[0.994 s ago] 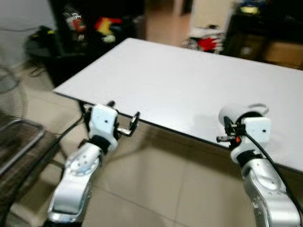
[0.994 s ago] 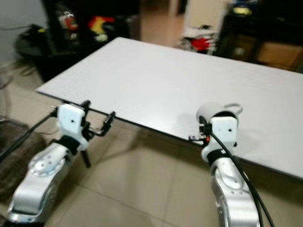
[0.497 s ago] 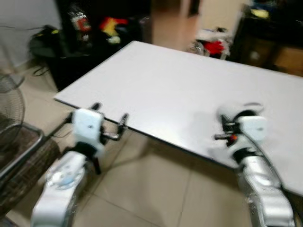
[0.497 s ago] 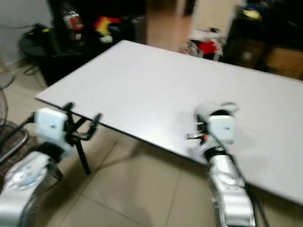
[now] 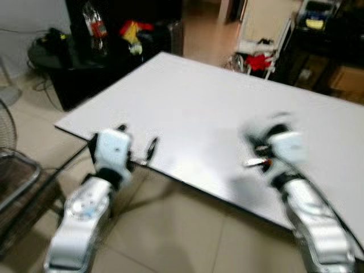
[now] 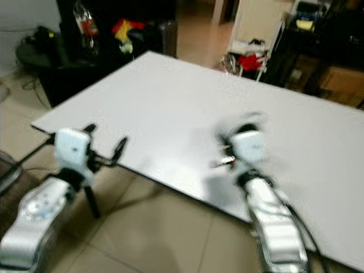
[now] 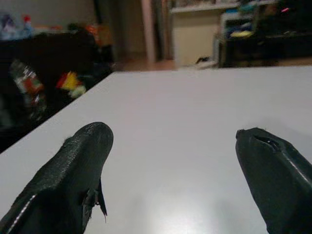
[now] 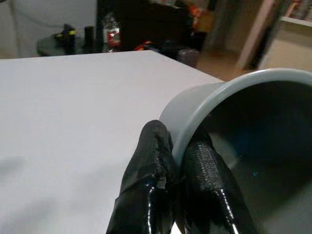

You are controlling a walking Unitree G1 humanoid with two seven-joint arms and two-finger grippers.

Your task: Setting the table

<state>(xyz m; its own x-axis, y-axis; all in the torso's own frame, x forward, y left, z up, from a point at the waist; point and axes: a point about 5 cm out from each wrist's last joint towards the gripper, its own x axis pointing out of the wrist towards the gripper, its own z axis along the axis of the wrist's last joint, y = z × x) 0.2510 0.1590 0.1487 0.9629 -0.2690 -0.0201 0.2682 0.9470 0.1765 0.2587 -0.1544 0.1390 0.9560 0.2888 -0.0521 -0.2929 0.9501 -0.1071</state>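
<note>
White laminate covers the wide, flat table (image 5: 227, 114), and both arms reach toward its near edge. On the left, the left gripper (image 5: 136, 149) hovers at the table's near corner with its two black fingers (image 7: 73, 165) spread wide apart and nothing between them; the left wrist view looks out over bare tabletop between the tips. That arm seems to be held ready rather than working.

To the right, the right gripper (image 6: 227, 160) is over the table's near part, blurred by motion in the head views. The right wrist view is sharper: its fingers (image 8: 151, 170) are pinched together on the rim of a pale grey, round, deep cup (image 8: 229, 112), one finger outside the wall and one inside. A rim pinch like this leaves the base free, so the cup can probably be set straight down on the surface. The cup is held clear of the table. The likely step in hand is bringing it to its place setting.
</note>
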